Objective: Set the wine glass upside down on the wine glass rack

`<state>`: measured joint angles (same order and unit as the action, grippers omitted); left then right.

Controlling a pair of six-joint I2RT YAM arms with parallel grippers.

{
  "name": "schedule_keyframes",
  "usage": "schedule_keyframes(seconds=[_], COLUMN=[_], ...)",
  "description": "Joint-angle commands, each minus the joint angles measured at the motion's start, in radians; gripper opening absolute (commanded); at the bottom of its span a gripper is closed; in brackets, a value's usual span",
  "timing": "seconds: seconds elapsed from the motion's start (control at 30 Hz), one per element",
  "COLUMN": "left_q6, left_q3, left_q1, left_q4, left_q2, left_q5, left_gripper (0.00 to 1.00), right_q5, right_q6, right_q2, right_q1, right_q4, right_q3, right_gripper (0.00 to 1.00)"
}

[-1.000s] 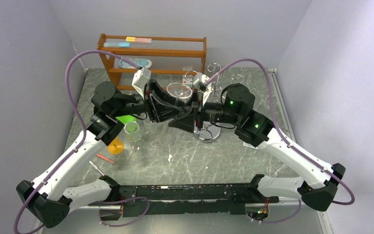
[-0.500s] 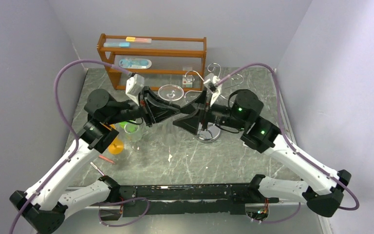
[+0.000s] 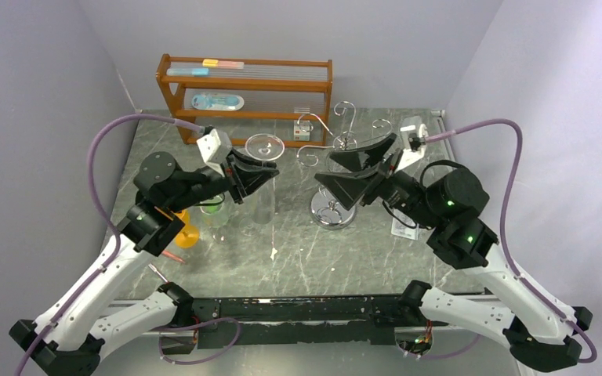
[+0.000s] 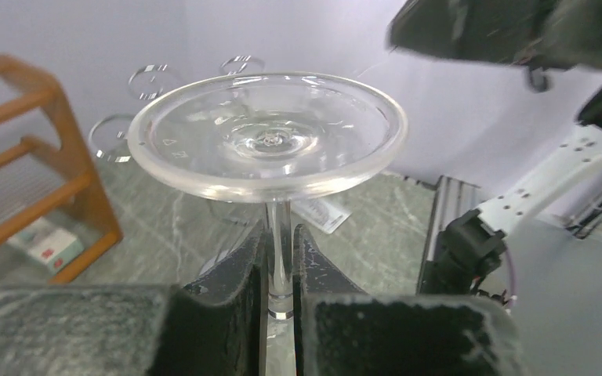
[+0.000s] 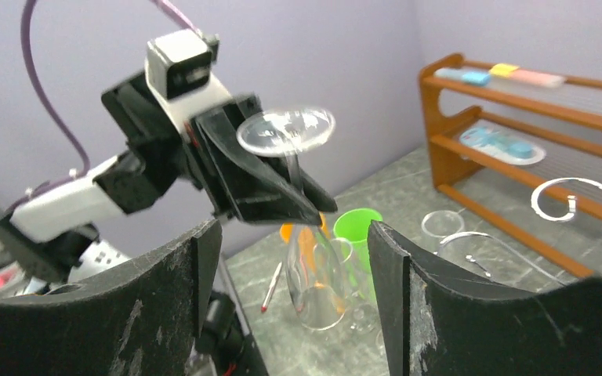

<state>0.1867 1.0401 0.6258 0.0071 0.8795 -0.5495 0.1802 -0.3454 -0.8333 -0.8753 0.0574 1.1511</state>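
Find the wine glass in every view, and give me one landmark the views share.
Top external: wine glass left of centre, foot up.
Left wrist: wine glass dead centre, foot filling the upper middle.
Right wrist: wine glass centre, foot high, bowl hanging below.
Shared landmark: wooden shelf, at the back in top external, at the left edge in left wrist, upper right in right wrist.

A grey-green marbled desk (image 3: 306,252) is enclosed by plain pale lavender walls (image 3: 282,31). An orange-brown wooden shelf unit (image 3: 244,64) is set against the back wall.
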Motion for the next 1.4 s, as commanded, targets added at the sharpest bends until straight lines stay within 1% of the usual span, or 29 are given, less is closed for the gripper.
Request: schedule_keyframes(seconds=[0.0,0.17,0.33,0.53,0.6,0.83,0.97,1.13,1.37], left_q6=[-0.062,-0.055,-0.068,-0.098,-0.105,-0.103,-0.108,-0.075,-0.034], left_q3=[-0.031,-0.026,0.001,0.003,0.011,0.000,-0.038,-0.038,-0.021], left_q1=[0.004,0.005,0.004,0.003,0.001,-0.006,-0.009,-0.014,-0.019], left_q4=[-0.017,0.118,0.217,0.294,0.315,0.473,0.581,0.694,0.764], left_q2=[0.044,0.153,0.259,0.341,0.369,0.464,0.496,0.555,0.626], left_q5=[0.126,0.177,0.198,0.283,0.282,0.095,0.063,-0.025,-0.087], left_gripper=[0.05,0.05,0.05,0.05,0.05,0.05,0.05,0.05,0.05], right_q5=[-0.174,-0.245,-0.248,-0.263,-0.270,-0.280,-0.275,-0.275,-0.296], right_q6=[-0.029,-0.054,-0.069,-0.063,-0.061,-0.057,-0.061,-0.054,-0.045], right_q2=[0.045,0.070,0.077,0.089,0.096,0.110,0.113,0.107,0.112], right_q1=[0.000,0.001,0.001,0.000,0.000,0.000,0.000,0.001,0.000], right_q4=[-0.051,-0.089,-0.085,-0.075,-0.074,-0.062,-0.065,-0.060,-0.060], right_q3=[-0.037,-0.058,-0.053,-0.054,-0.059,-0.059,-0.065,-0.050,-0.060], right_gripper=[0.72,0.72,0.72,0.72,0.72,0.72,0.72,0.72,0.72])
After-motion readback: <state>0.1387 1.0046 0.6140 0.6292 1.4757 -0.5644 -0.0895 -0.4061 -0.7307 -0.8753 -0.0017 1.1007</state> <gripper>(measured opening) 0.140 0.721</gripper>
